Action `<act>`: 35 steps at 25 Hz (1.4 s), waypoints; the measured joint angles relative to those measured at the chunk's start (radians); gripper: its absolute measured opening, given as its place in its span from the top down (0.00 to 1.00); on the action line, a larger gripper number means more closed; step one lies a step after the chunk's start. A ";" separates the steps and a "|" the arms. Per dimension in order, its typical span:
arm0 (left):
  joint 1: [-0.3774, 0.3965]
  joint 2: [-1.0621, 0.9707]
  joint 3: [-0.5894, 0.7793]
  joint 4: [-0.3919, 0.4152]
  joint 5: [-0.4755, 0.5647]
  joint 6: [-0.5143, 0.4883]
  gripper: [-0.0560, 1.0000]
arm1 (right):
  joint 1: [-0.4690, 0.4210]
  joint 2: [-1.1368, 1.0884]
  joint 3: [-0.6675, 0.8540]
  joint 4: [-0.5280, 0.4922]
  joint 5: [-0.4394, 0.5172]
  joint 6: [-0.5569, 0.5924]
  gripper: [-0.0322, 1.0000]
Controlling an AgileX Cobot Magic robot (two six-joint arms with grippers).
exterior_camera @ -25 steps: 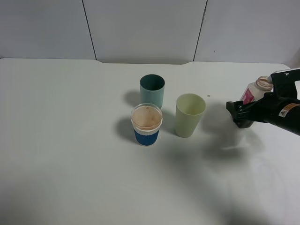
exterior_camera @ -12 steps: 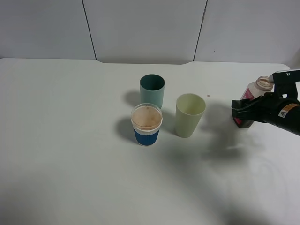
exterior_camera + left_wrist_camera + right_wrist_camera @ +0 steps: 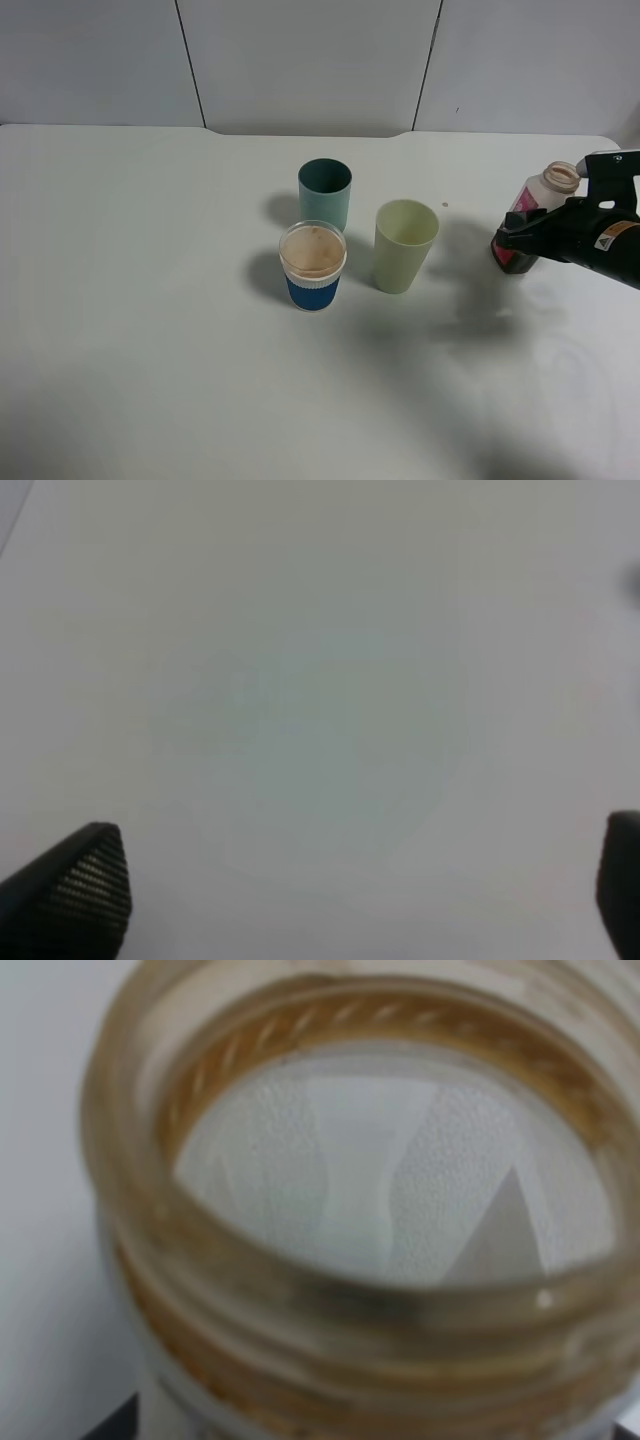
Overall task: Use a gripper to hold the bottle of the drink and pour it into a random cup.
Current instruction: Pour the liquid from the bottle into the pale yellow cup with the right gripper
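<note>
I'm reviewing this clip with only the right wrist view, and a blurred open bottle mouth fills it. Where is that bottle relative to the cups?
Observer: The bottle stands at the right side of the table. The pale yellow-green cup is its nearest neighbour, and they are not touching.
Operator: Is a gripper on it?
Observer: Yes, the right gripper looks closed around its lower half, just above the dark drink.
Operator: And the other arm?
Observer: The left gripper shows only in its own wrist view, with its fingers wide apart over the table and nothing between them.
</note>
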 joint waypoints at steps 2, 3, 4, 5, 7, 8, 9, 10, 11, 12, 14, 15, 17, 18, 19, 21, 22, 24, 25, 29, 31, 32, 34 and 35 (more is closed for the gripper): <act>0.000 0.000 0.000 0.000 0.000 0.000 0.07 | 0.000 0.000 0.000 0.000 0.001 0.032 0.59; 0.000 0.000 0.000 0.000 0.000 0.000 0.07 | 0.000 -0.003 0.000 0.000 0.006 0.061 0.59; 0.000 0.000 0.000 0.000 0.000 0.000 0.07 | 0.000 -0.010 -0.001 0.001 0.017 0.086 0.59; 0.000 0.000 0.000 0.000 0.000 0.000 0.07 | 0.000 -0.019 -0.002 0.001 0.039 0.112 0.59; 0.000 0.000 0.000 0.000 0.000 0.000 0.07 | 0.000 -0.050 -0.002 -0.001 0.085 0.173 0.59; 0.000 0.000 0.000 0.000 0.000 0.000 0.07 | 0.000 -0.066 -0.002 -0.003 0.110 0.196 0.59; 0.000 0.000 0.000 0.000 0.000 0.000 0.07 | 0.000 -0.082 -0.001 -0.008 0.138 0.222 0.59; 0.000 0.000 0.000 0.000 0.000 0.000 0.07 | 0.000 -0.105 0.000 -0.017 0.164 0.246 0.59; 0.000 0.000 0.000 0.000 0.000 0.000 0.07 | 0.000 -0.123 0.000 -0.024 0.181 0.270 0.59; 0.000 0.000 0.000 0.000 0.000 0.000 0.07 | 0.000 -0.142 -0.006 -0.033 0.204 0.293 0.59; 0.000 0.000 0.000 0.000 0.000 0.000 0.07 | 0.000 -0.190 -0.035 -0.078 0.274 0.376 0.59; 0.000 0.000 0.000 0.000 0.000 0.000 0.07 | 0.000 -0.211 -0.052 -0.115 0.311 0.423 0.59; 0.000 0.000 0.000 0.000 0.000 0.000 0.07 | 0.000 -0.243 -0.094 -0.203 0.396 0.549 0.59; 0.000 0.000 0.000 0.000 0.000 0.000 0.07 | 0.000 -0.257 -0.114 -0.257 0.425 0.614 0.59; 0.000 0.000 0.000 0.000 0.000 0.000 0.07 | 0.001 -0.268 -0.132 -0.312 0.458 0.666 0.59; 0.000 0.000 0.000 0.000 0.000 0.000 0.07 | 0.013 -0.287 -0.173 -0.428 0.524 0.784 0.59; 0.000 0.000 0.000 0.000 0.000 0.000 0.07 | 0.024 -0.294 -0.191 -0.485 0.553 0.831 0.59; 0.000 0.000 0.000 0.000 0.000 0.000 0.07 | 0.067 -0.301 -0.241 -0.654 0.630 0.974 0.59; 0.000 0.000 0.000 0.000 0.000 0.000 0.07 | 0.091 -0.303 -0.262 -0.733 0.669 1.039 0.59; 0.000 0.000 0.000 0.000 0.000 0.000 0.07 | 0.221 -0.303 -0.343 -0.999 0.860 1.272 0.59; 0.000 0.000 0.000 0.000 0.000 0.000 0.07 | 0.272 -0.303 -0.375 -1.059 0.922 1.302 0.59; 0.000 0.000 0.000 0.000 0.000 0.000 0.07 | 0.293 -0.302 -0.388 -1.084 0.937 1.309 0.59; 0.000 0.000 0.000 0.000 0.000 0.000 0.07 | 0.321 -0.302 -0.402 -1.128 0.962 1.311 0.59; 0.000 0.000 0.000 0.000 0.000 0.000 0.07 | 0.337 -0.302 -0.405 -1.159 0.975 1.313 0.59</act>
